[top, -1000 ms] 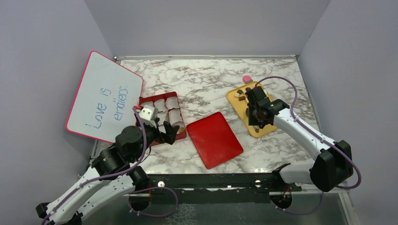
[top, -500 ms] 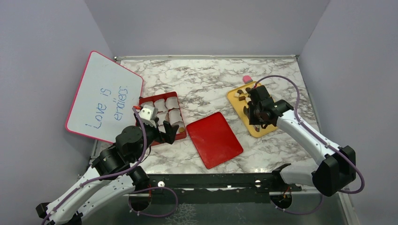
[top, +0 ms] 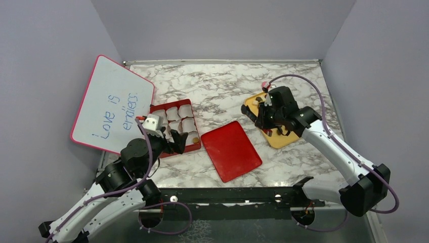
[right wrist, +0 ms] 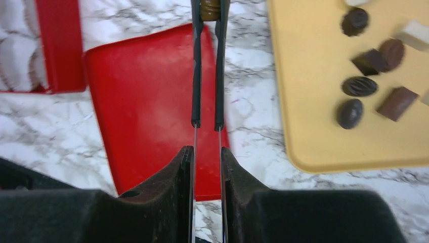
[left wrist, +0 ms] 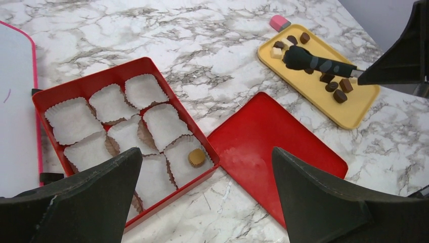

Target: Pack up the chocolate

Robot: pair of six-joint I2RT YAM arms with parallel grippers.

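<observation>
Room: plain lilac-grey walls round a marble-look table (top: 217,86), nothing fancy.
Far left: a whiteboard (top: 114,104) leans on the wall, out of the way.
Left end effector (top: 176,143): spread wide, holding nothing, hanging just over the near end of the red box (left wrist: 91,78).
Box: full of white paper cups (left wrist: 73,119). Only one has a tan piece (left wrist: 196,158) in it, at the near-right corner, so I'd say packing has barely started.
Middle: the red lid (left wrist: 268,136) lies flat between box and tray.
Right end effector (right wrist: 207,162): squeezed narrow on a pair of tweezers (right wrist: 196,76), whose tips pinch a brown piece (right wrist: 210,7), held up near the tray's left edge.
Right: yellow tray (right wrist: 313,101) with the loose pieces (right wrist: 359,86) on it, pink block (top: 266,85) just behind.
How I'd do it: keep the squeeze steady, carry it across the lid and line the tips up over an empty cup. Go low before letting go so it doesn't bounce out, and mind that wide left end effector by the box.
</observation>
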